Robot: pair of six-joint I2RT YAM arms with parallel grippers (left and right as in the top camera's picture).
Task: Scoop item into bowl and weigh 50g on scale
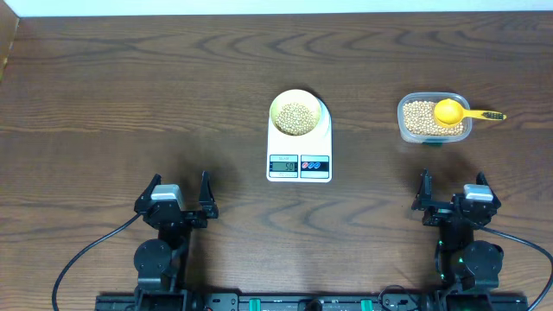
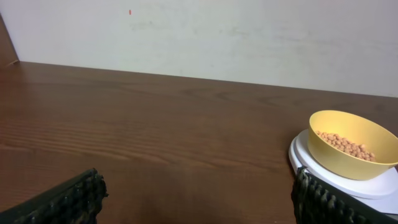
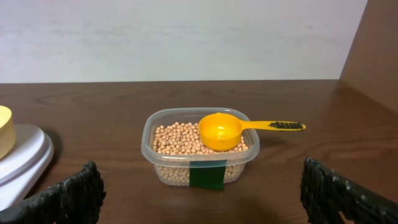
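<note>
Bowl (image 1: 276, 110) on scale (image 1: 287, 147), ahead between left end effector (image 1: 180, 192), right end effector (image 1: 454, 192), both apart

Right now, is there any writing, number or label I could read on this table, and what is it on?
Digital display on the white flat kitchen scale: digits show, but too small to read.
Two buttons beside it: coloured marks, unreadable.
Dark-green label on the clear plastic container: no text shows.
Dark marking on the handle of the bright yellow plastic scoop: blurred, unreadable.
</note>
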